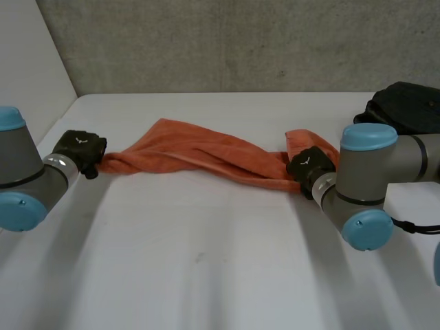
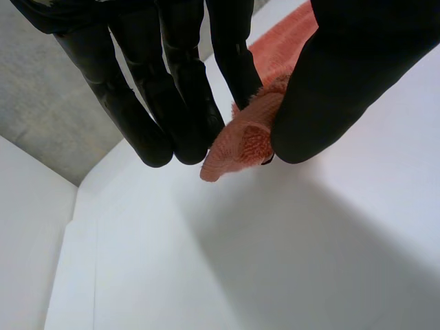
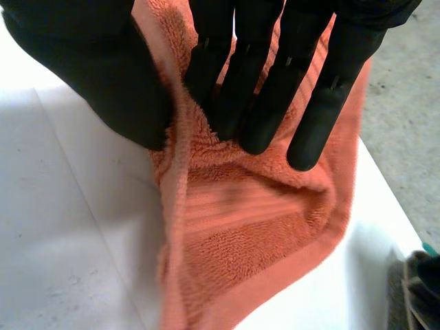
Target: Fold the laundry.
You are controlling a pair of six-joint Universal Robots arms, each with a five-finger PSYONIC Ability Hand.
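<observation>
you see the orange towel point(image 1: 199, 155) twisted and stretched across the white table point(image 1: 206, 261) between both hands. left hand point(image 1: 79, 150): fingers and thumb pinch the towel's left end. right hand point(image 1: 309, 167): fingers and thumb clamp its right end.

I see a flat white table point(image 1: 206, 275) with a long orange terry towel point(image 1: 199, 155) lying across its far half, bunched and twisted into a loose rope. Just beyond the towel's right end, a lumpy black object point(image 1: 407, 106) sits at the table's far corner.
</observation>
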